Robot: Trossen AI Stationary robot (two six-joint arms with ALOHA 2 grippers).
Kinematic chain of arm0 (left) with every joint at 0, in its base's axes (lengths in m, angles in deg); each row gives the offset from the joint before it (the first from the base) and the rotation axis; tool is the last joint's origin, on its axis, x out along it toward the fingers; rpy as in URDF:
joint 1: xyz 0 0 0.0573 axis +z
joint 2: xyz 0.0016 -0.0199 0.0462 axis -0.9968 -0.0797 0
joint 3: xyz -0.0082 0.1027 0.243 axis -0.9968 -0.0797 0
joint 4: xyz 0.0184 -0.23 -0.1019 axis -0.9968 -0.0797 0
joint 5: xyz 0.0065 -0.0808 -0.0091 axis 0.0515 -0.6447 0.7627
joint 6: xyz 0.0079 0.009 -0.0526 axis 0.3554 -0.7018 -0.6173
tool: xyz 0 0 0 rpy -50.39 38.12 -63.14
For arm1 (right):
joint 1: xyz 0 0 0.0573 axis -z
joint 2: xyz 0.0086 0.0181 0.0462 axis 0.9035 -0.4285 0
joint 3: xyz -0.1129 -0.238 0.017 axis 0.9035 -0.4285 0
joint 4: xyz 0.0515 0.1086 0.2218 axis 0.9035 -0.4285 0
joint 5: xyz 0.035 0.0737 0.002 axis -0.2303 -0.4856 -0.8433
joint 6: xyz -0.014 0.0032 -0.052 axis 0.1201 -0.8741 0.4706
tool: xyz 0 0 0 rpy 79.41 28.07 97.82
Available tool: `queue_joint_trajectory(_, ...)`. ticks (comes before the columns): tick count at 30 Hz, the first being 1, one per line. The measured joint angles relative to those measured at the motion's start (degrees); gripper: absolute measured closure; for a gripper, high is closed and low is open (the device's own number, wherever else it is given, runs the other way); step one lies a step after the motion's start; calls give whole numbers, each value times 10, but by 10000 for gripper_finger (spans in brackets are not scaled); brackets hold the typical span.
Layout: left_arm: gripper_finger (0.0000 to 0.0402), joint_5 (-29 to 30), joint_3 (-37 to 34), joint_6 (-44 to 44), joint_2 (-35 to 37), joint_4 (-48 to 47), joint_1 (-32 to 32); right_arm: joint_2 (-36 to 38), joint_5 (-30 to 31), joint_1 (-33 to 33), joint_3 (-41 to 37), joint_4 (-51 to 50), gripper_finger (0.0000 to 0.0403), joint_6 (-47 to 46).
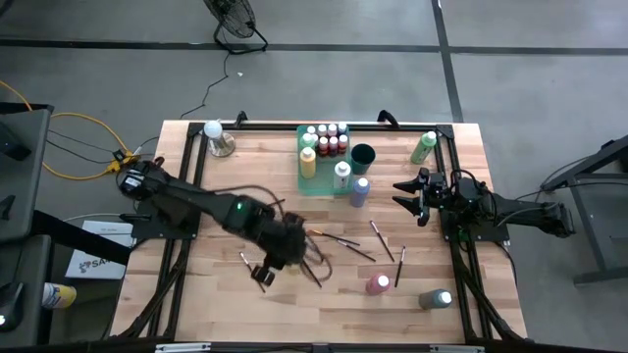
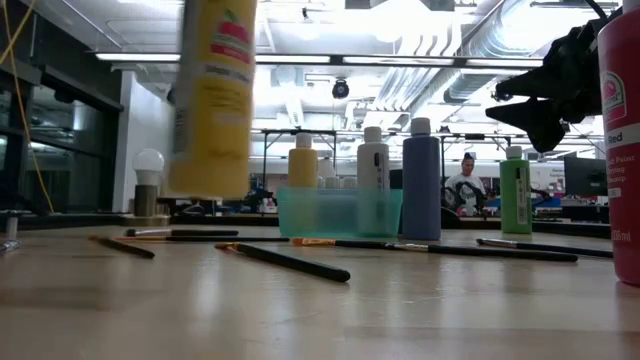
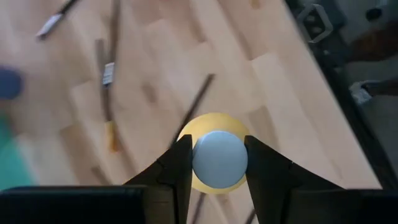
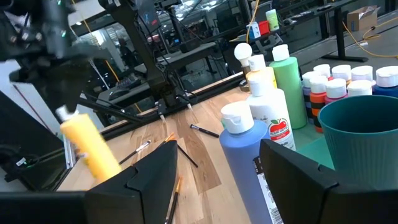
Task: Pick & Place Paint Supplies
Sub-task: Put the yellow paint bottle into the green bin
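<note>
A yellow paint bottle (image 3: 216,155) is held clear of the table by its white cap in the clamped left gripper (image 1: 267,267), the right gripper (image 1: 404,196) waits spread apart, while several bottles are gathered in the green tray (image 1: 303,181) and brushes (image 1: 384,241) remain scattered.

Bright, even light falls from ceiling strip lights (image 2: 300,58), which glare white in the low view. Shadows on the wooden table (image 1: 324,294) are soft and faint. In the low view the yellow bottle (image 2: 213,95) is smeared with blur, and the near tabletop is out of focus. The left wrist view is soft throughout; its brushes (image 3: 107,74) look hazy.
</note>
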Motion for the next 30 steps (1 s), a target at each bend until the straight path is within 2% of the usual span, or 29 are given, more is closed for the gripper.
queue_joint_trajectory(11, 286, 48, 96, 14, 0, -47, 142, 0, 0, 0, 0, 0, 180, 0)
queue_joint_trajectory(17, 286, 104, 106, -12, 1, -40, 235, 0, 0, 0, 0, 0, 180, 0)
queue_joint_trajectory(24, 286, 107, 102, -48, -12, -7, 320, 0, 0, 0, 0, 0, 180, 0)
queue_joint_trajectory(30, 286, 79, 103, -69, -36, -3, 344, 0, 0, 0, 0, 0, 180, 0)
